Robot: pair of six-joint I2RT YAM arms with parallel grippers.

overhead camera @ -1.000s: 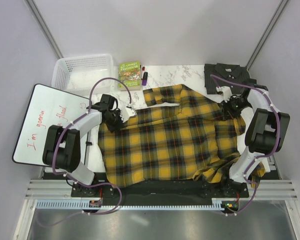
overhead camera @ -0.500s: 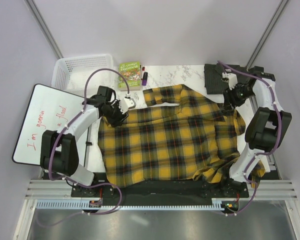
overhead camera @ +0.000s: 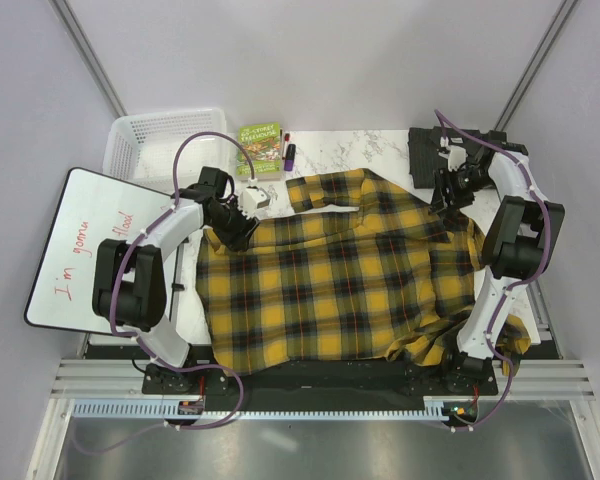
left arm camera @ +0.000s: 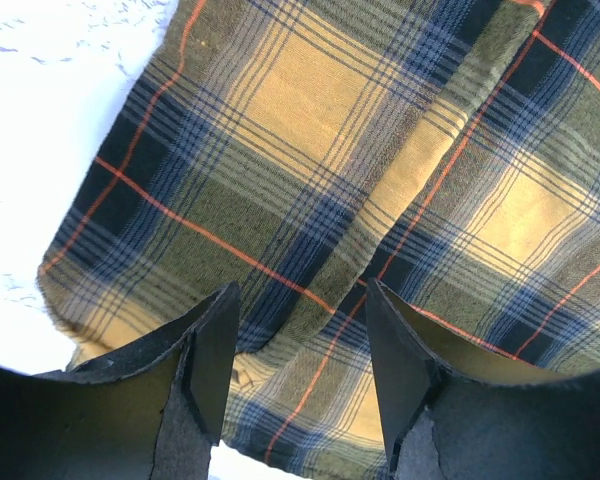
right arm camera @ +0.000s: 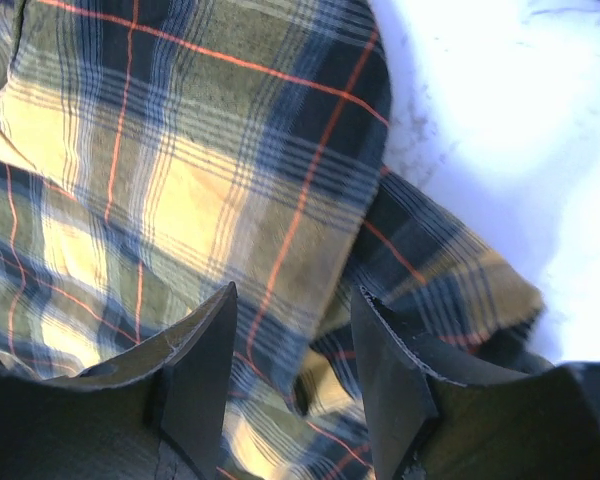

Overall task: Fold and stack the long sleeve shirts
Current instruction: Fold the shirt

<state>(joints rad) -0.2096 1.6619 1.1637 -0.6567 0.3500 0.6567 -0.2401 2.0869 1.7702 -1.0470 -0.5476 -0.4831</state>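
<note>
The yellow-and-black plaid long sleeve shirt [overhead camera: 340, 280] lies spread over the middle of the table, one sleeve folded across its far part. The dark grey long sleeve shirt [overhead camera: 448, 150] sits folded at the back right corner. My left gripper [overhead camera: 238, 230] hovers open over the plaid shirt's far left corner; in the left wrist view the gripper [left arm camera: 300, 300] has only plaid cloth [left arm camera: 380, 150] beneath its spread fingers. My right gripper [overhead camera: 443, 203] hangs open over the far right edge; in the right wrist view the gripper [right arm camera: 295, 300] holds nothing, with rumpled plaid cloth [right arm camera: 180, 170] below.
A white basket [overhead camera: 170, 140] stands at the back left, with a green book [overhead camera: 260, 148] and markers [overhead camera: 288, 152] beside it. A whiteboard [overhead camera: 90, 245] with red writing lies at the left. Part of the plaid shirt droops over the near right table edge [overhead camera: 505, 345].
Both grippers were shut on the plaid shirt's far corners; they have opened, let the cloth go and drawn back a little toward the far side. The shirt lies still.
</note>
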